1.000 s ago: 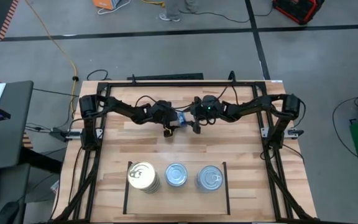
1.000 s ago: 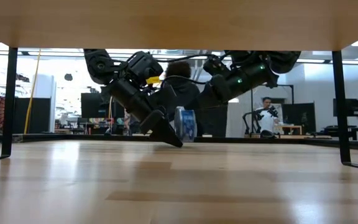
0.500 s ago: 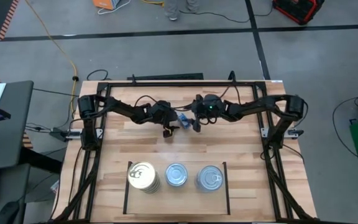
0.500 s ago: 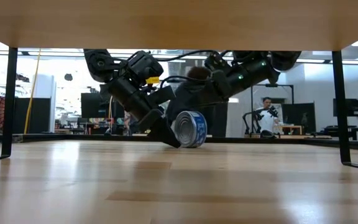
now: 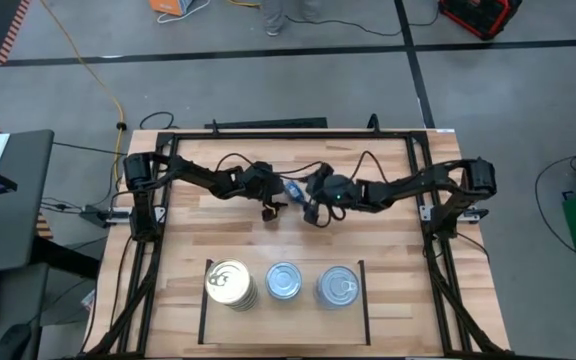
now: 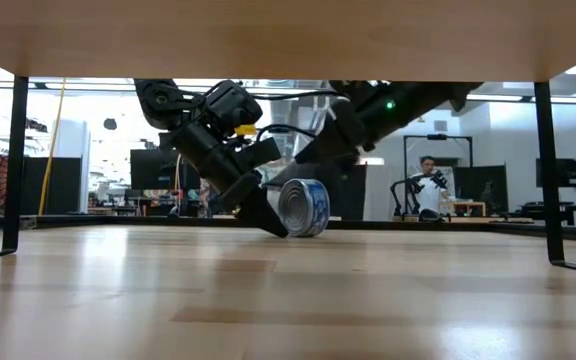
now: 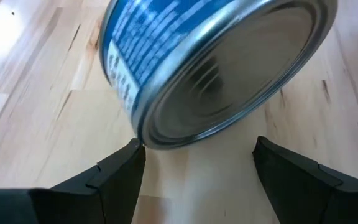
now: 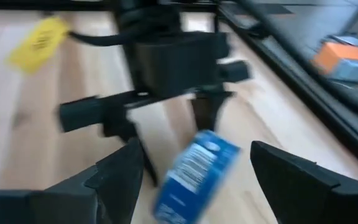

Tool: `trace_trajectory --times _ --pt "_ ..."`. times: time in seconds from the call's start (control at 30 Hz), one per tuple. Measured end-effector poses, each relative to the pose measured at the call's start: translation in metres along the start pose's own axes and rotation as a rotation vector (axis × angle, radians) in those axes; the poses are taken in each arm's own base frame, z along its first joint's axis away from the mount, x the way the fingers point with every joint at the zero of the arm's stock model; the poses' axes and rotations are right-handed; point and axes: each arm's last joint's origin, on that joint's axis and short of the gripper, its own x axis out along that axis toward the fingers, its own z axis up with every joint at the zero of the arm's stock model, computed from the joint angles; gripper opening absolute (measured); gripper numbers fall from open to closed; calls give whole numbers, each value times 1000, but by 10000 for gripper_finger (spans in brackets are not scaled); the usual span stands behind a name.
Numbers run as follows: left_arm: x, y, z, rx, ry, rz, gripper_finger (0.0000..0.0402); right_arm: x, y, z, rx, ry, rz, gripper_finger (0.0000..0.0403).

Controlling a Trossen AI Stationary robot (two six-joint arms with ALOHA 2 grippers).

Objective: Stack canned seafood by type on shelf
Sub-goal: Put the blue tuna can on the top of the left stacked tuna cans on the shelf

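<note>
A blue-sided tin (image 6: 303, 207) stands tilted on its edge at mid-bench, well apart from the shelf (image 5: 203, 300) and the three stacks (image 5: 283, 281) on it. The left end effector (image 7: 194, 162) is released, fingers spread just beneath the tin. The right end effector (image 8: 191, 168) is likewise released, close by. Risk — the tin could roll or topple flat, being unsupported. Whether either finger touches it cannot be made out; stack heights are unclear from above.

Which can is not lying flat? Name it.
The blue-sided can between the left gripper and right gripper is tipped up on its edge. The gold-topped stack and two silver-topped stacks rest flat on the shelf.
</note>
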Motion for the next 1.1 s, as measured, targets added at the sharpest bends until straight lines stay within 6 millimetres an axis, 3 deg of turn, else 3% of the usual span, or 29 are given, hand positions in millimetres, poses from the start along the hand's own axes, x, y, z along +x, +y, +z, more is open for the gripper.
trace_trajectory --times 0.3,0.5,0.7,0.9,1.1 --pt "0 -1 1 -60 -12 -9 288 4 -3 -3 74 -2 -114 348" --pt "0 -4 3 -61 -29 -13 288 24 0 -21 78 -14 -134 358" --pt "0 -6 2 -72 -12 -22 288 29 0 -29 88 9 -178 359" --pt "0 -6 2 -65 -10 -23 288 29 2 -30 91 16 -173 359" --pt "0 -7 1 -65 0 -26 288 20 7 -19 -15 -11 -183 359"
